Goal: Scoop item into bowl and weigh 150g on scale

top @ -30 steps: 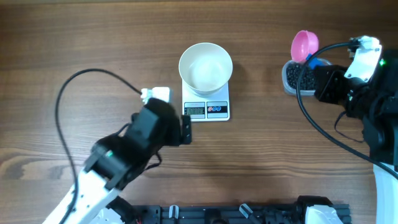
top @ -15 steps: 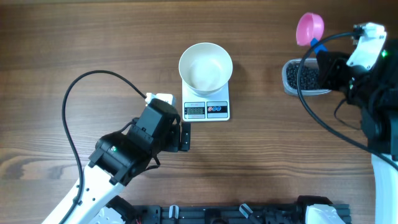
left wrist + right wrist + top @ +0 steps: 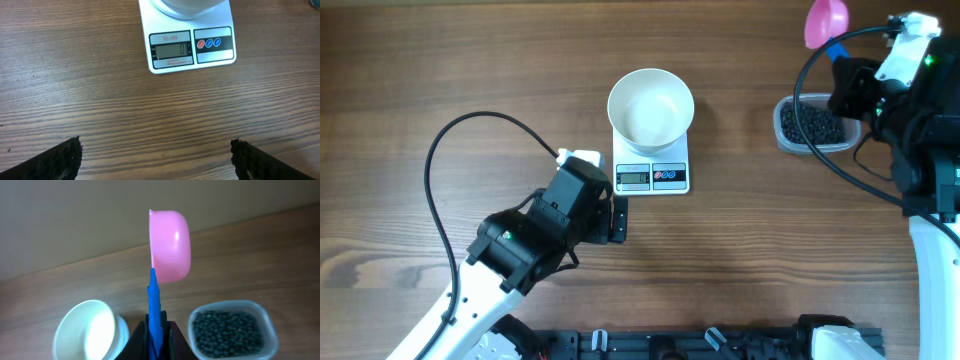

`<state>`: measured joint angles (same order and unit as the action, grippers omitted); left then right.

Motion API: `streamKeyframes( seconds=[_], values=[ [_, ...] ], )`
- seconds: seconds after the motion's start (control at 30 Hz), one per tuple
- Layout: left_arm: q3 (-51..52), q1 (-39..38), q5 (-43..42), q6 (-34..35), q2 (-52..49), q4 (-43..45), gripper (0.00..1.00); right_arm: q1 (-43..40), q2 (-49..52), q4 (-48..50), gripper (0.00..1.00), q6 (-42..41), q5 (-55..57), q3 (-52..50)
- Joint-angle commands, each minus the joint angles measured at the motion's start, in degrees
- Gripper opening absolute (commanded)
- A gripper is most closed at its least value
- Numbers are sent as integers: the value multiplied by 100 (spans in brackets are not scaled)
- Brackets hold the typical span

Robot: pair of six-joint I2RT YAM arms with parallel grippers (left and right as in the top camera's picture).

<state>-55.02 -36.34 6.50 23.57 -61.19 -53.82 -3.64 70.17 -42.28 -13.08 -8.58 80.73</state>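
The white bowl (image 3: 651,108) stands empty on the small white scale (image 3: 652,176), whose display (image 3: 172,50) reads 0. The item, tiny black beads (image 3: 810,122), fills a clear tub (image 3: 267,325) at the right. My right gripper (image 3: 840,62) is shut on the blue handle of a pink scoop (image 3: 826,22), raised above and beyond the tub; in the right wrist view the scoop (image 3: 170,245) is tilted on its side over the beads (image 3: 227,332) and bowl (image 3: 87,330). My left gripper (image 3: 618,218) hovers open just in front of the scale, its fingers (image 3: 60,160) wide over bare wood.
A black cable (image 3: 470,125) loops over the table left of the scale. Another cable (image 3: 820,170) hangs around the right arm near the tub. The wooden table (image 3: 740,260) spreads between the two arms.
The right gripper has lifted the pink scoop up and away from the tub toward the far edge. The left arm shifted slightly, then stayed still.
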Motion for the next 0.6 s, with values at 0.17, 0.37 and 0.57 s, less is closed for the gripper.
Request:
streamKeyframes(
  seconds=[0.17,0.37,0.57],
  values=[
    [4,28,-48,-87,-13,-2,100,-20,-31,-136,4,111,1515,59],
    [4,28,-48,-87,-13,-2,100,-20,-31,-313,4,13,1609,59],
    [4,28,-48,-87,-13,-2,100,-20,-26,-295,4,-380,1637,59]
  ],
)
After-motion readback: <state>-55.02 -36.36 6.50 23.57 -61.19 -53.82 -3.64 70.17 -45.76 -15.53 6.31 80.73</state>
